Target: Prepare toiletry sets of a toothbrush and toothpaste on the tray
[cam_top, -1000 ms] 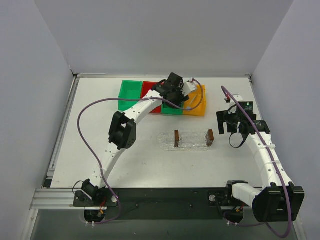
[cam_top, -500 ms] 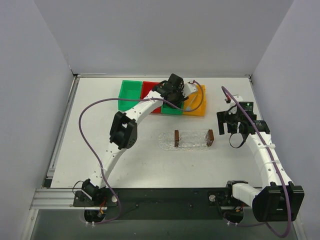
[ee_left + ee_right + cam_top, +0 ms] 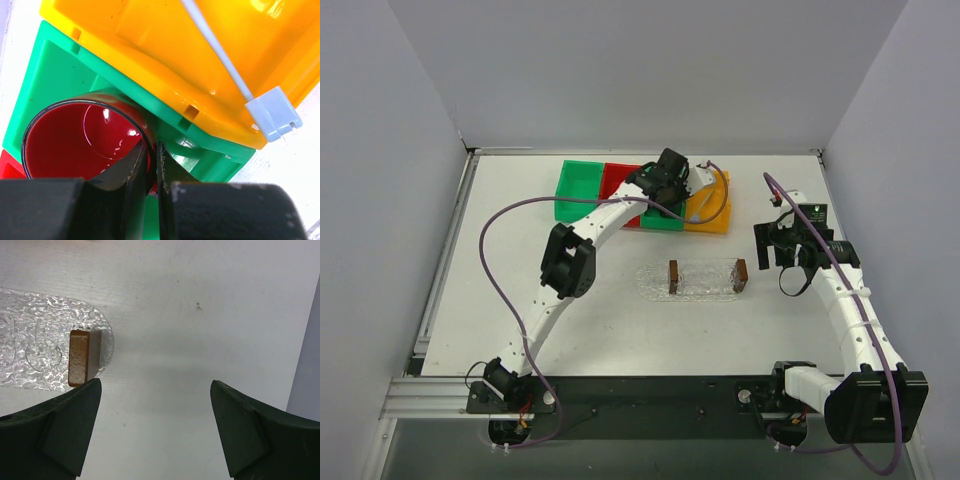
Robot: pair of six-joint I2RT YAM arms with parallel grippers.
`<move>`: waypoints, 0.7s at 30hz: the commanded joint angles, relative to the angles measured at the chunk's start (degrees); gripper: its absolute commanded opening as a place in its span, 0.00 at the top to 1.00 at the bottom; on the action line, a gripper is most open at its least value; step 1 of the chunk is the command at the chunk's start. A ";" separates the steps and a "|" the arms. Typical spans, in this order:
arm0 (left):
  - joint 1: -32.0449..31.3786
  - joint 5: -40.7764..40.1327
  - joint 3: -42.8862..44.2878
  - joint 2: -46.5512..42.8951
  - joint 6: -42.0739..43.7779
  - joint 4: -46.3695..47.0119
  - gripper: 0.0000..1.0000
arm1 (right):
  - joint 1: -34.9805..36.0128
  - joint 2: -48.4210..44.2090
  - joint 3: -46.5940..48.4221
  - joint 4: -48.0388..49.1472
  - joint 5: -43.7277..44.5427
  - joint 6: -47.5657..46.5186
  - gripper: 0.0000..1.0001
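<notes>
- Right gripper [image 3: 155,385]: is hovering low over the table [image 3: 200,315], just right of the tray, with fingers spread wide and gripping nothing.
- Tray [image 3: 706,279]: is sitting mid-table on a clear bubbly mat [image 3: 30,347], a brown block [image 3: 84,357] at each short end and its long axis running left to right. It is looking unfilled.
- Left gripper [image 3: 152,150]: is reaching over the far bins and pinching the wall of a red cup [image 3: 75,142], one finger inside the rim and one outside.
- Cup: is standing in the green bin [image 3: 55,65].
- Toothbrush [image 3: 220,57]: is lying in the orange bin [image 3: 165,45], the next bin to the right of the left gripper and just beside it. Its long axis is running diagonally across the bin floor, with the blocky pale head toward a corner. The left arm is sitting far nearer; the right is well apart.
- Toothpaste: is not showing in any view.
- Brands, labels, writing: none is reading clearly.
</notes>
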 commanded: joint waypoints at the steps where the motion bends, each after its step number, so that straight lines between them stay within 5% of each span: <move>1: 0.05 -3.36 2.80 0.24 -0.78 2.37 0.88 | -0.32 -0.07 -0.77 0.50 -0.23 -0.46 0.15; 7: 0.05 -3.89 3.15 -0.29 -1.31 2.90 1.00 | -0.32 -0.07 -0.86 0.58 -0.23 -0.55 0.15; 21: 0.05 -4.77 4.03 -5.03 -1.75 3.96 1.00 | -0.32 -0.25 -1.03 0.67 -0.23 -0.55 0.15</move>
